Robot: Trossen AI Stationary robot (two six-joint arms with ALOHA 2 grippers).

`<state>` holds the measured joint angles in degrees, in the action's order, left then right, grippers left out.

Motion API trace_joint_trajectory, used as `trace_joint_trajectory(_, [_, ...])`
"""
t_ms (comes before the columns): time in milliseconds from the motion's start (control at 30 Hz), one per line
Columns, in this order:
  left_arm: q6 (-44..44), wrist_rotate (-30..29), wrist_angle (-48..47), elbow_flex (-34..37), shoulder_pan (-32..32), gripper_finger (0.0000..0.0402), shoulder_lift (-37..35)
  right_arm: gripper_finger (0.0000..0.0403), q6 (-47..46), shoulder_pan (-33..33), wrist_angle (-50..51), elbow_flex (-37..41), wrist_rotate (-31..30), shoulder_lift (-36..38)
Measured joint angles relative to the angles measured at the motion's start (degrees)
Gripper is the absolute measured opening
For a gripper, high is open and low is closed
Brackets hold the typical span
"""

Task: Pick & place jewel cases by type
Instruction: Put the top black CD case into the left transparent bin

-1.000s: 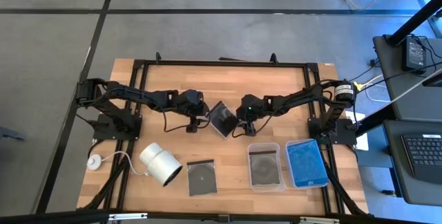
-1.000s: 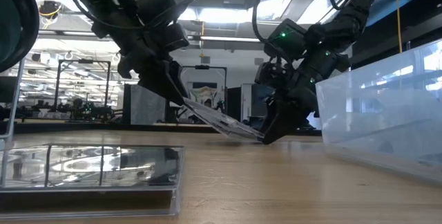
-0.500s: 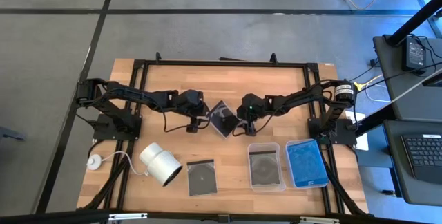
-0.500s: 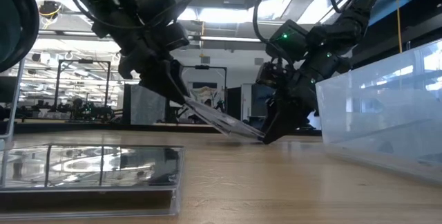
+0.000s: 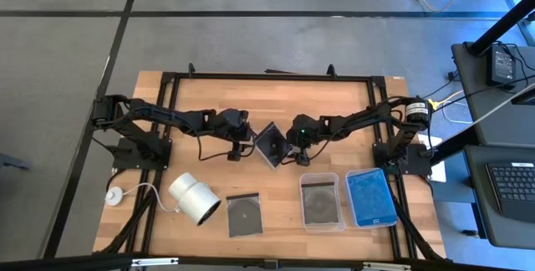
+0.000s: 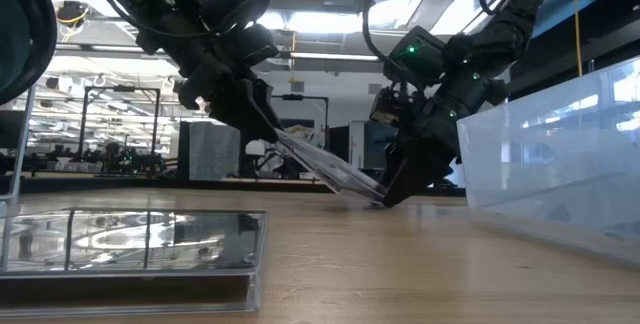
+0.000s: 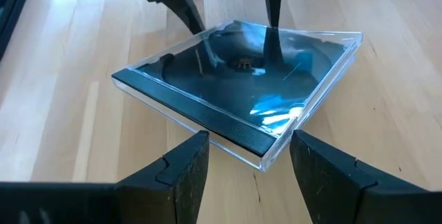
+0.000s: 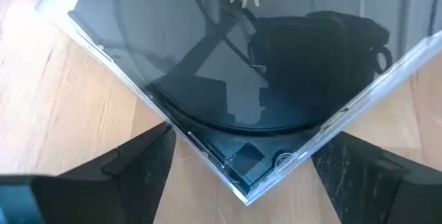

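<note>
You get even, bright light from overhead: the wooden table (image 5: 276,108) reads clearly from above, with only soft, short shadows under the arms. At table height you look into ceiling strip lights, so both arms turn to near silhouettes and the near jewel case (image 6: 130,244) mirrors the room. Up close, the tilted jewel case (image 7: 242,89) carries blue-white glare, and the left gripper's fingers (image 7: 183,175) sit blurred.
</note>
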<state>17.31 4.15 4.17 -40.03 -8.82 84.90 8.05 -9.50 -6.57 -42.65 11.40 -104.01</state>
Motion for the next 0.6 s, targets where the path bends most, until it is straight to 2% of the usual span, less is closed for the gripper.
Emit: trace_joint_trajectory(600, [1.0,0.3,2.7,-1.2,1.8,0.0196,-0.1,0.0325,4.0,-0.1,-2.2,0.2,-0.3,0.0])
